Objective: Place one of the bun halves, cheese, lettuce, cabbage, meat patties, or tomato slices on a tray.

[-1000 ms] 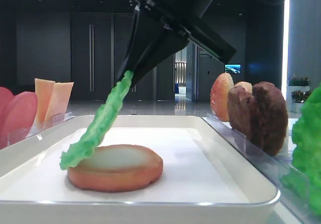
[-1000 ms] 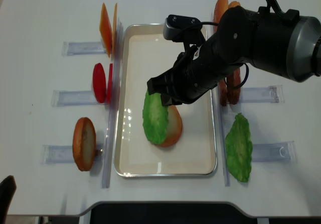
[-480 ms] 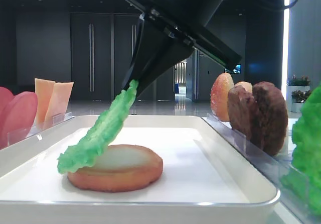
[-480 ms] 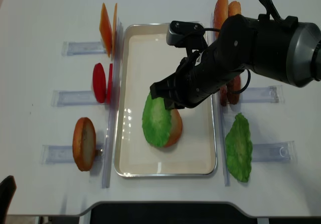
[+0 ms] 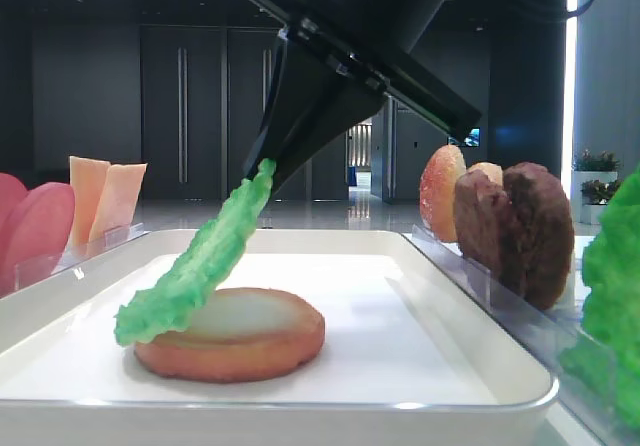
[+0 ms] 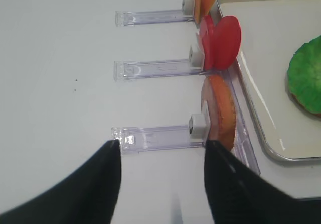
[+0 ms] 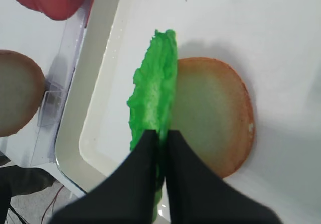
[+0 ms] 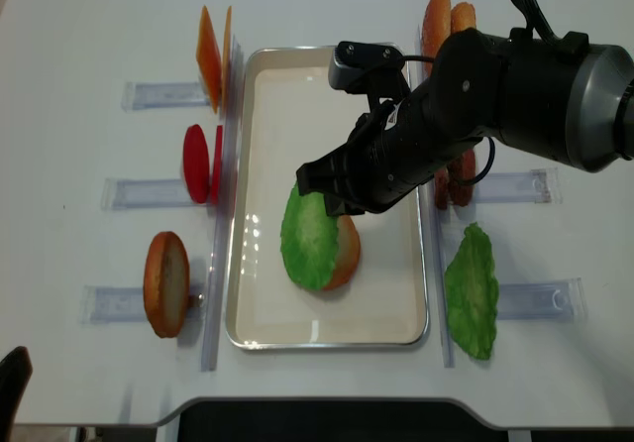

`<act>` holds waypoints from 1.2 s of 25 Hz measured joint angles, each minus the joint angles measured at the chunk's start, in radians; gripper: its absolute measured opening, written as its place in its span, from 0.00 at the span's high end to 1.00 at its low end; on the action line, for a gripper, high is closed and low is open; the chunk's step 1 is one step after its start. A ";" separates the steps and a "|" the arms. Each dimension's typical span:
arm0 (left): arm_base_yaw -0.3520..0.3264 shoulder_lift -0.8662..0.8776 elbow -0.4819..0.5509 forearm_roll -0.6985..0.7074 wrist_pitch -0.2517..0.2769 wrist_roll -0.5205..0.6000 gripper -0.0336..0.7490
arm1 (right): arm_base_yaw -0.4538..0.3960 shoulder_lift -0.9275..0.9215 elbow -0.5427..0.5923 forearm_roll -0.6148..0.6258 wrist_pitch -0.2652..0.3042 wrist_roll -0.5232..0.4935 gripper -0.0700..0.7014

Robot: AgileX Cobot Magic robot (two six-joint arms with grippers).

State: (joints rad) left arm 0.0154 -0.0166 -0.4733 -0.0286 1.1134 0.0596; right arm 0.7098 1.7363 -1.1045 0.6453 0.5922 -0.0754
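Lettuce [image 7: 153,91]: bright green, crinkled, tilted, low edge resting on bun half [image 7: 213,113] in tray [image 8: 396,293]. Right claw [image 7: 161,143] pinched on its top edge. No writing legible.

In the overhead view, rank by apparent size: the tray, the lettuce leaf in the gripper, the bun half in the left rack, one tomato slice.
1. Tray, largest by far.
2. Held lettuce leaf.
3. Racked bun half: it stands on edge, so it shows narrow.
4. Tomato slice, also on edge, smallest.
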 joint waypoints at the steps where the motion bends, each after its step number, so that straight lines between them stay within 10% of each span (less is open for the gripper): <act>1: 0.000 0.000 0.000 0.000 0.000 0.000 0.43 | 0.000 0.000 0.000 0.000 0.000 0.000 0.88; 19: 0.000 0.000 0.000 0.000 0.000 0.000 0.43 | 0.000 0.000 0.000 -0.189 0.000 0.140 0.36; 30: 0.000 0.000 0.000 0.000 0.000 0.002 0.43 | 0.000 0.000 -0.117 -0.507 0.247 0.456 0.35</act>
State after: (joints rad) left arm 0.0154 -0.0166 -0.4733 -0.0286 1.1134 0.0614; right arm 0.7098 1.7363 -1.2220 0.1380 0.8396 0.3802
